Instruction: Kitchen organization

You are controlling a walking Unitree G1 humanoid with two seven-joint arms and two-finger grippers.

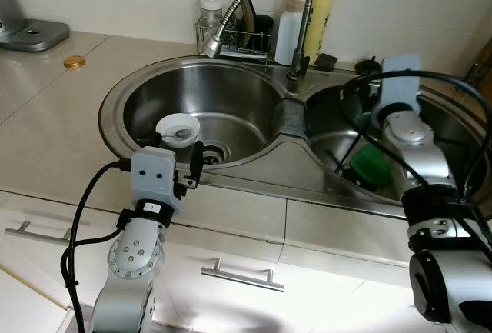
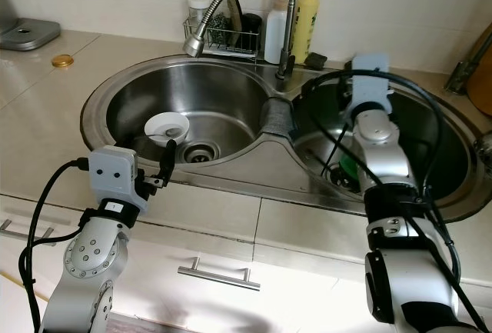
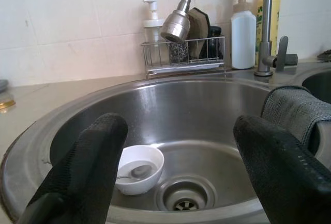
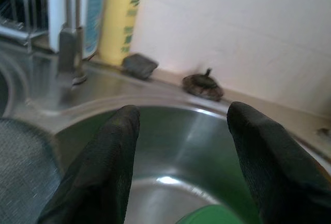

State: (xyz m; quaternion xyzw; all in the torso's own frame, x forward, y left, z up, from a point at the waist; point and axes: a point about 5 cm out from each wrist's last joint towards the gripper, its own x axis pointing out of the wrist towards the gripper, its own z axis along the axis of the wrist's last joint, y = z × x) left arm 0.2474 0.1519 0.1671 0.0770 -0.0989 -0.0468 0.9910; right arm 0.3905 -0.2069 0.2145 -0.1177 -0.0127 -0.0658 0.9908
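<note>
From the head views, a double steel sink (image 1: 254, 156) sits in a pale counter. A white bowl (image 1: 178, 128) lies in the left basin close to the drain (image 1: 213, 152), with a spoon (image 2: 161, 131) inside it. The left gripper (image 1: 191, 170) hovers at the front rim of that basin, just short of the bowl. A grey cloth (image 1: 292, 118) is draped over the divider between the basins. The tap (image 1: 254, 6) arches over the left basin from behind the divider. Behind it stand a wire rack (image 1: 234, 39), a pump bottle (image 1: 208, 2), a white bottle (image 1: 290, 29) and a yellow bottle (image 1: 320, 19). A gold lid (image 1: 74, 61) lies on the counter, far left. The right arm reaches over the right basin, where something green (image 1: 374, 162) lies under it.

In the left wrist view, the left gripper's fingers (image 3: 85, 172) stand wide apart, holding nothing, with the bowl and drain between and beyond them.

In the right wrist view, the right gripper (image 4: 181, 162) is spread open and empty above the right basin; a sink plug (image 4: 202, 85) and a small dark block (image 4: 138, 65) lie on the back ledge.
</note>
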